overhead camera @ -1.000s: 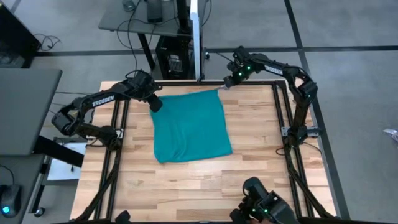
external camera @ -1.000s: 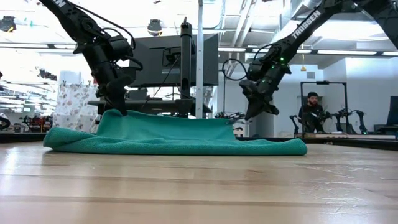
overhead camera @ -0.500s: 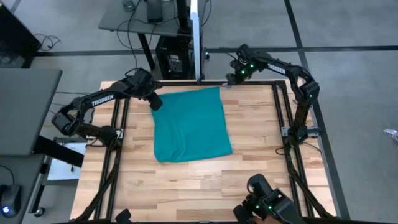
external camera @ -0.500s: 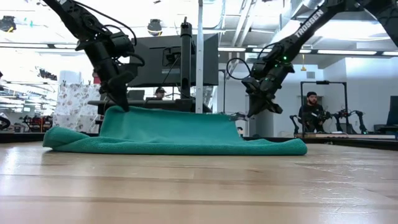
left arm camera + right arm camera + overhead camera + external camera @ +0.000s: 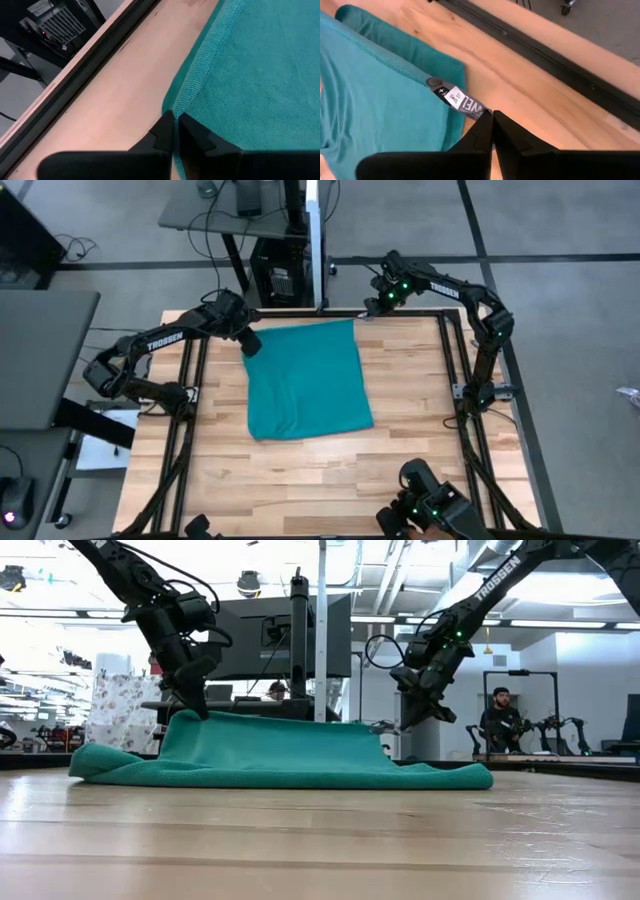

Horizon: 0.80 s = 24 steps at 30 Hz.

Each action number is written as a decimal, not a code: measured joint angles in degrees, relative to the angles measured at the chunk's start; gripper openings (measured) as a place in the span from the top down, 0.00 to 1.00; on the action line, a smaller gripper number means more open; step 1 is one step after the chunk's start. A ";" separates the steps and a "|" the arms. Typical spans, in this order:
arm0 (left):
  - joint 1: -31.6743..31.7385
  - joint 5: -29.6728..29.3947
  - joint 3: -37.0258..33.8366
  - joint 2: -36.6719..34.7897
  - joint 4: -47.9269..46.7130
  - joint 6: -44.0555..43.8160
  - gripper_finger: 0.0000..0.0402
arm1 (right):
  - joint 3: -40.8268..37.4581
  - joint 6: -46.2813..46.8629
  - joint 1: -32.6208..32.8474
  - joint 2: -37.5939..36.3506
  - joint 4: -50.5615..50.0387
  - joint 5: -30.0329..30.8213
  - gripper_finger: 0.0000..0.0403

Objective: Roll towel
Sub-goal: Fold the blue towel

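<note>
While limp and light, plain teal soft cloth towel (image 5: 306,378) lifted off wooden desk (image 5: 400,460), far corners pinched by clenched left hand (image 5: 250,348) and right hand (image 5: 363,316); best gripped at hems.

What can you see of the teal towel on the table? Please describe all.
The towel is plain teal terry-like cloth with a stitched hem and a grey label at one corner. It lies spread on the wooden table, slightly wrinkled. Its two far corners are lifted: the left pincer is shut on one, the right pincer on the label.
</note>
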 joint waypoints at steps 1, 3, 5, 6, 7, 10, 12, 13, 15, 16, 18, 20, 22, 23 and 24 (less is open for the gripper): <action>0.00 -0.23 -0.02 0.00 0.11 0.00 0.92 | 0.00 0.01 -0.16 0.02 0.28 0.12 0.92; 0.02 -0.34 -0.02 0.00 0.46 -0.02 0.86 | 0.00 0.00 -0.66 0.02 0.42 0.14 0.85; 0.02 -0.33 -0.02 0.00 0.87 0.04 0.80 | 0.00 -0.02 -1.39 0.02 0.45 0.14 0.78; 0.02 -0.31 0.05 0.00 0.91 0.13 0.77 | 0.00 -0.02 -1.82 0.02 0.44 0.15 0.75; 0.02 -0.31 0.20 0.00 0.87 0.22 0.73 | 0.00 -0.02 -2.23 0.02 0.31 0.14 0.72; 0.02 -0.31 1.59 0.00 -0.55 0.02 0.66 | 0.00 -0.04 -3.27 0.02 -0.53 -0.49 0.64; 0.02 -0.26 3.15 0.00 -3.81 -0.26 0.64 | 0.00 -0.46 -3.67 -0.13 -1.97 -3.15 0.59; -0.08 0.07 3.95 0.00 -5.71 -0.33 0.63 | 0.00 -1.39 -3.47 -0.32 -2.68 -5.12 0.58; -0.39 2.52 5.36 -0.01 -9.42 -0.44 0.63 | 0.00 -4.22 -2.27 -1.05 -4.47 -9.94 0.55; -0.60 4.38 5.86 -0.03 -11.15 -1.04 0.63 | 0.00 -5.64 -1.29 -1.34 -5.90 -12.10 0.55; -1.29 9.02 6.19 -0.04 -13.92 -3.22 0.63 | 0.02 -9.18 1.28 -1.88 -9.60 -14.84 0.54; -2.55 13.05 6.03 -0.04 -16.87 -5.90 0.63 | -0.27 -13.91 4.62 -2.28 -14.46 -15.24 0.54; -4.71 15.17 5.35 -0.15 -20.02 -7.98 0.63 | -2.29 -17.13 8.58 -3.04 -16.59 -15.32 0.54; -6.27 15.64 4.99 -0.15 -21.95 -8.67 0.63 | -3.82 -17.53 10.75 -3.50 -16.47 -15.69 0.54; -8.17 15.90 4.63 -0.23 -23.54 -9.45 0.63 | -5.81 -17.62 12.97 -4.06 -15.91 -16.54 0.54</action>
